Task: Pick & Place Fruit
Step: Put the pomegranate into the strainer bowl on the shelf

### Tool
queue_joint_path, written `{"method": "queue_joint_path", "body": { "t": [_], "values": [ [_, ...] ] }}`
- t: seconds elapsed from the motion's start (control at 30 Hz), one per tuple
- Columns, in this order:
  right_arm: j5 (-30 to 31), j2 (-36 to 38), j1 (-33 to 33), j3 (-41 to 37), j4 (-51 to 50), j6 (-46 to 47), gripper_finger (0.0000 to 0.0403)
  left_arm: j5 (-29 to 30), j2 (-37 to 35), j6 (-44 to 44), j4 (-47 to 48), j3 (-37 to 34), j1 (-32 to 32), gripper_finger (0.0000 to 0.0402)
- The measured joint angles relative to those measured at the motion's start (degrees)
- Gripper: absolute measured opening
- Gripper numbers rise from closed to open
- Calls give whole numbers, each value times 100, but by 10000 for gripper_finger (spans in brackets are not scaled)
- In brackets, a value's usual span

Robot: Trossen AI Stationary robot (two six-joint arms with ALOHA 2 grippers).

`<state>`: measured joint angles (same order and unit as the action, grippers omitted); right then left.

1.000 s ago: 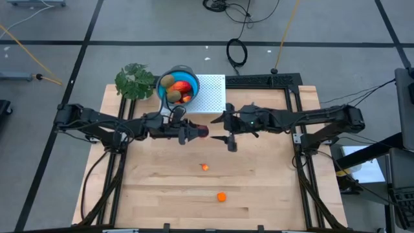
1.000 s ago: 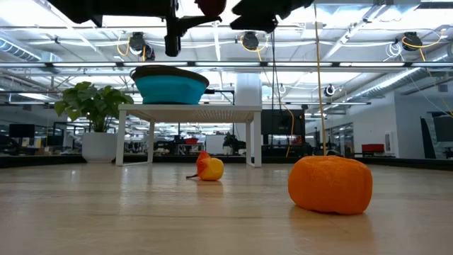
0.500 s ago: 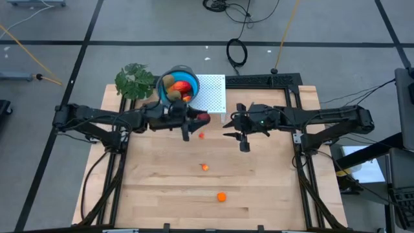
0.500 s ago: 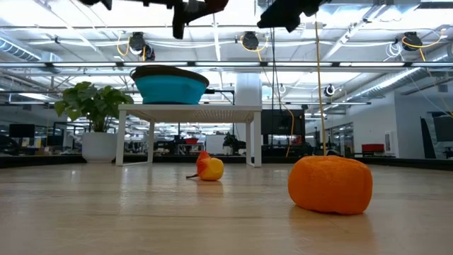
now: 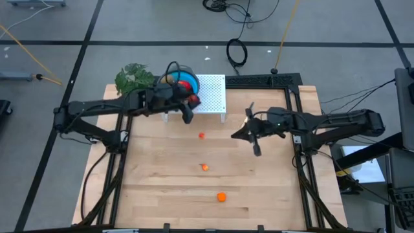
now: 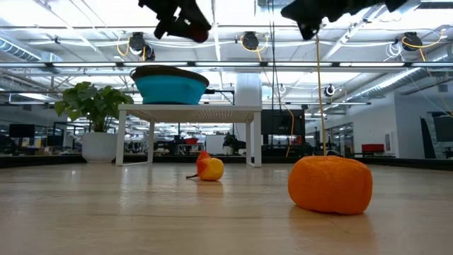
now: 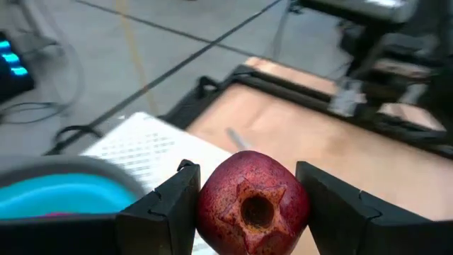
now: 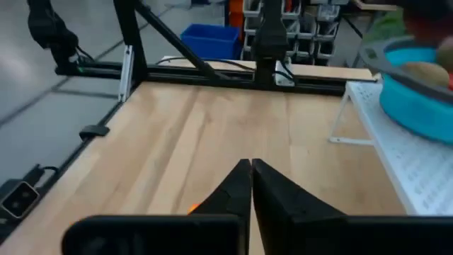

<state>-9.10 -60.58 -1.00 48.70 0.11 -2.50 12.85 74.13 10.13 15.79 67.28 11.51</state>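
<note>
The blue bowl [image 5: 186, 83] on the white rack [image 5: 210, 97] holds fruit. Beside its rim, the left gripper [image 7: 244, 205] pinches a dark red pomegranate [image 7: 253, 203]. The right gripper [image 8: 250, 185], jaws pressed together, hovers over the table [image 5: 272, 188]. Three orange pieces [image 5: 222, 197] lie loose.

No text, label, brand or number is readable anywhere here.
</note>
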Motion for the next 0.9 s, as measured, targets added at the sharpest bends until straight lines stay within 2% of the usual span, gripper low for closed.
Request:
{"method": "queue_joint_path", "body": {
  "t": [0.27, 0.47, 0.9],
  "values": [
    [-7, 773, -17, -790, 626, 317, 3, 505, 0, -251, 1015, 202, 541, 211],
    [-1, 1137, -17, -1038, 666, 336, 1, 580, 2, -232, 1536, 202, 853, 211],
    [2, 1205, -17, -1134, 657, 330, 1, 522, 112, -416, 1301, 202, 1186, 211]
  ]
}}
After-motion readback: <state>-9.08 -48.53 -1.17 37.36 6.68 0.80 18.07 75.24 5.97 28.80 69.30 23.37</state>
